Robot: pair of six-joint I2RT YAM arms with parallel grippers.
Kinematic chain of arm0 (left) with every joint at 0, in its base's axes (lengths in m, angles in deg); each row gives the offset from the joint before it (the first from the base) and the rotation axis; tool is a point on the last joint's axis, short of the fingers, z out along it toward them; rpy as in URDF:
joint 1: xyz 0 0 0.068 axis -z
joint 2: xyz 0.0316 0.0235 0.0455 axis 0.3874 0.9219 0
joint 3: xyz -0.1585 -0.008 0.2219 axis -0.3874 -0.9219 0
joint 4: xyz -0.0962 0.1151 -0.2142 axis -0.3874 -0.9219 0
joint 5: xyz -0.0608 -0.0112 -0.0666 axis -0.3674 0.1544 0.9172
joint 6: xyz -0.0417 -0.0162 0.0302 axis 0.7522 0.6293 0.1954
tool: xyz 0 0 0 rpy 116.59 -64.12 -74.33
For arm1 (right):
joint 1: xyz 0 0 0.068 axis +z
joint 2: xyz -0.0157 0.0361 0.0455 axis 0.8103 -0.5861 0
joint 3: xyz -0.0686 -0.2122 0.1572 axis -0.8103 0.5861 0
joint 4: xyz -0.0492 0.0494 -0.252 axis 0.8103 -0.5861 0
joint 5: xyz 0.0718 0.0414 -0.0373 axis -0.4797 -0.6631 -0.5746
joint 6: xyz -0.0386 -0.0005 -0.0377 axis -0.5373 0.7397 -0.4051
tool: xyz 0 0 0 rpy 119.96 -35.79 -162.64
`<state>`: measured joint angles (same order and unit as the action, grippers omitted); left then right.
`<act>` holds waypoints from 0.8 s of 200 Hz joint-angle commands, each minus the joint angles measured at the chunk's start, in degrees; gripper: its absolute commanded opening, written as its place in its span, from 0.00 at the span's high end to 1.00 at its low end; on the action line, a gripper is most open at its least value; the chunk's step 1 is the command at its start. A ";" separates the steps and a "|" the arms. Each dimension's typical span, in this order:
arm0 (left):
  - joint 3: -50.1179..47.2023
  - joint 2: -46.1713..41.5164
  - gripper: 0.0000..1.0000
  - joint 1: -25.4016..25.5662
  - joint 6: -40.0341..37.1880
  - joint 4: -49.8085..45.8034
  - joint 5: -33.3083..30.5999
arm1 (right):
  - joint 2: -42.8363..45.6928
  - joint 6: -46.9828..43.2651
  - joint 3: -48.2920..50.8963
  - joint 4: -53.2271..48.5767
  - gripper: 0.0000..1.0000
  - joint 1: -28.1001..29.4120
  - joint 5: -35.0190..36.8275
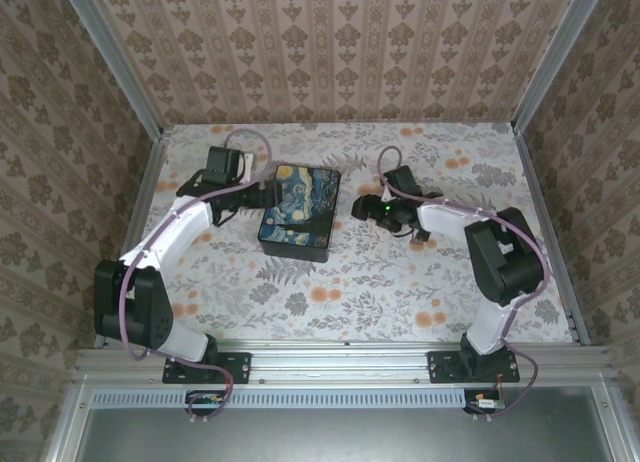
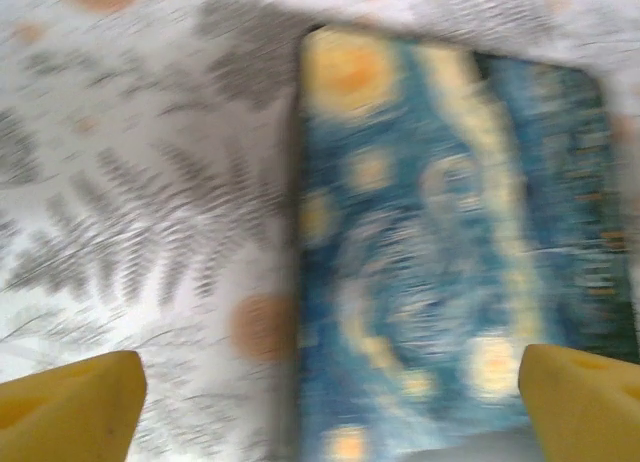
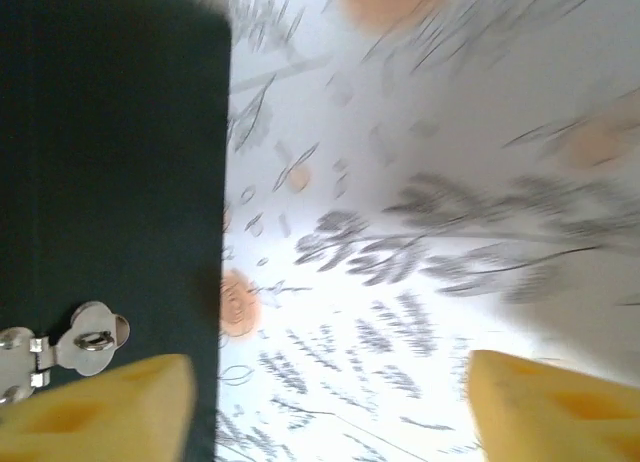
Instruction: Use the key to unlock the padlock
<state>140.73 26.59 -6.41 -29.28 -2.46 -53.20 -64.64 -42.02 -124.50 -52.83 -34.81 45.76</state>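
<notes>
1. Top view: a black box with a blue-and-yellow starry painted lid (image 1: 298,214) sits mid-way on the floral-patterned desk (image 1: 400,292). The left hand (image 1: 262,192) is at its left edge and the right hand (image 1: 362,208) is just off its right side.
2. Left wrist view: the left hand (image 2: 328,407) is spread wide and empty over the blurred lid (image 2: 450,232).
3. Right wrist view: the right hand (image 3: 328,412) is open, holding nothing, beside the box's black wall (image 3: 110,162). The silver metal hasp (image 3: 90,339) looks bare, so the padlock is probably already off. Where it and the key lie cannot be told.
</notes>
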 commanded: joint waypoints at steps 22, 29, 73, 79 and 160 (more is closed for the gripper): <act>-19.86 -9.12 0.00 -6.49 -14.63 27.38 -14.00 | 18.45 -17.39 11.15 2.52 0.00 -5.88 18.72; -21.99 -9.07 0.00 -7.17 -18.05 30.41 -15.24 | 21.94 -20.93 15.58 8.66 0.00 -6.27 21.52; -31.63 -3.12 0.00 -11.79 -19.84 52.10 -14.58 | 29.48 -28.25 25.14 20.73 0.00 -12.42 25.04; -32.56 -1.81 0.00 -12.81 -19.48 55.28 -12.77 | 29.73 -30.97 25.69 20.41 0.00 -12.45 25.87; -39.08 4.33 0.00 -15.18 -17.96 72.31 -8.93 | 12.24 -35.02 39.78 64.41 0.00 -16.19 25.40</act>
<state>99.99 31.57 -21.95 -46.85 64.75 -62.36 -45.82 -75.07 -82.95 -2.80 -51.95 70.46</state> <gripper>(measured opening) 0.997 0.999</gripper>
